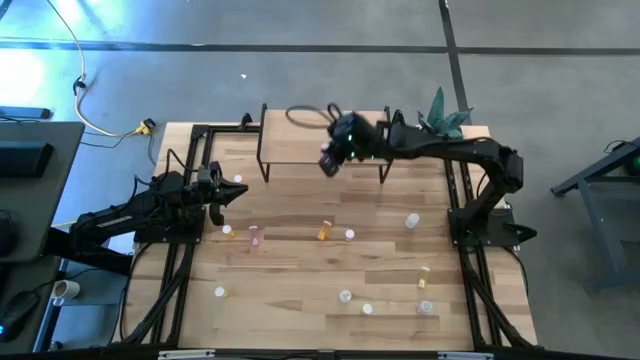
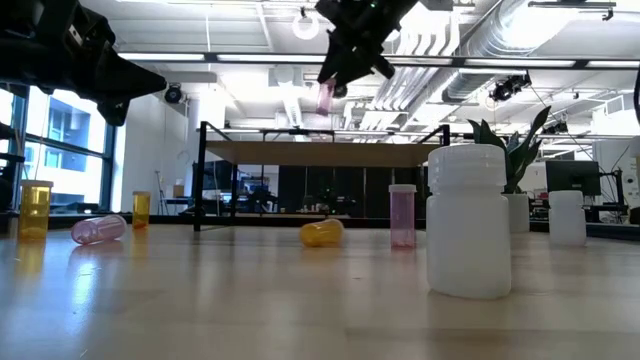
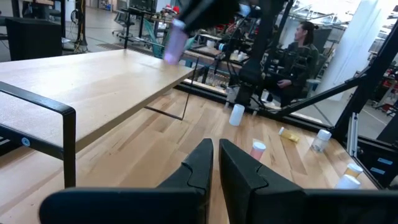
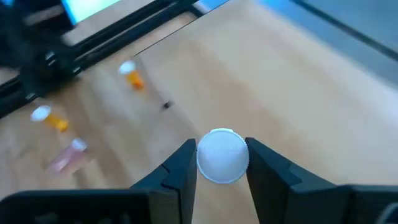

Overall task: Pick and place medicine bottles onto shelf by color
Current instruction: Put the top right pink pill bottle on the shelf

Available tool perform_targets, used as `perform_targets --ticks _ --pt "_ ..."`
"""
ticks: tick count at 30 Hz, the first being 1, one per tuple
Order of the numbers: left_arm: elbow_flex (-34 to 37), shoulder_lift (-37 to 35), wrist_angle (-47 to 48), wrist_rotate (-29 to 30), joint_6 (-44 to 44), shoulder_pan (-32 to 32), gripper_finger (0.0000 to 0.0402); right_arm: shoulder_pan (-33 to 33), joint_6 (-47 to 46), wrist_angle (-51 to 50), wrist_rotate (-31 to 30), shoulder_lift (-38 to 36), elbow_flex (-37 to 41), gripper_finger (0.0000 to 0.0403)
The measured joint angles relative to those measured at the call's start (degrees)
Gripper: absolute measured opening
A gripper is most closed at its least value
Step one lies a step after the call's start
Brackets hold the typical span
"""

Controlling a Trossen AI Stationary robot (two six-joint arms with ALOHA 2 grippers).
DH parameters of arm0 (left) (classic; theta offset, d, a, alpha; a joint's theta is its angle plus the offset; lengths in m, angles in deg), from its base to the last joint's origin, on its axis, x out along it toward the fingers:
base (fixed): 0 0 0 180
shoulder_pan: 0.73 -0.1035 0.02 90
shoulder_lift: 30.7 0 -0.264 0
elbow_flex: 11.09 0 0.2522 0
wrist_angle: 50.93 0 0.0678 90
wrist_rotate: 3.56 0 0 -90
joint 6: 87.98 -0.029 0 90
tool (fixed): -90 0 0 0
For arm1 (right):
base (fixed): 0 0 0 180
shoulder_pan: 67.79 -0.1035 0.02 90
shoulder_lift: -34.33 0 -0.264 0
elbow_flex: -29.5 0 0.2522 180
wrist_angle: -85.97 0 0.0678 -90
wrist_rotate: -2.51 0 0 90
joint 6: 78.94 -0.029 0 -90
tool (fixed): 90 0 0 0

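A pink medicine bottle (image 2: pixel 326 96) with a white cap was held clamped in the right pincer (image 1: pixel 330 163) above the shelf (image 1: pixel 300 140), while the left pincer (image 1: pixel 236 193) was kept fully closed and empty over the counter (image 1: pixel 300 290), where other bottles were scattered.

no legible text, labels or signs

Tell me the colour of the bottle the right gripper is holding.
Pink, with a white cap; the bottle shows best in the low view, held above the shelf.
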Motion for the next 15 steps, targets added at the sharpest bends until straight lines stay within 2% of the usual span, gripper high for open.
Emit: perform_targets --ticks 9,15 --pt "0.0 0.0 0.0 0.0 0.0 0.0 0.0019 11.0 7.5 -2.6 -0.3 0.0 -3.7 0.0105" --pt "0.0 0.0 0.0 0.0 0.0 0.0 0.0019 18.2 8.2 -3.5 1.7 0.6 -3.7 0.0105"
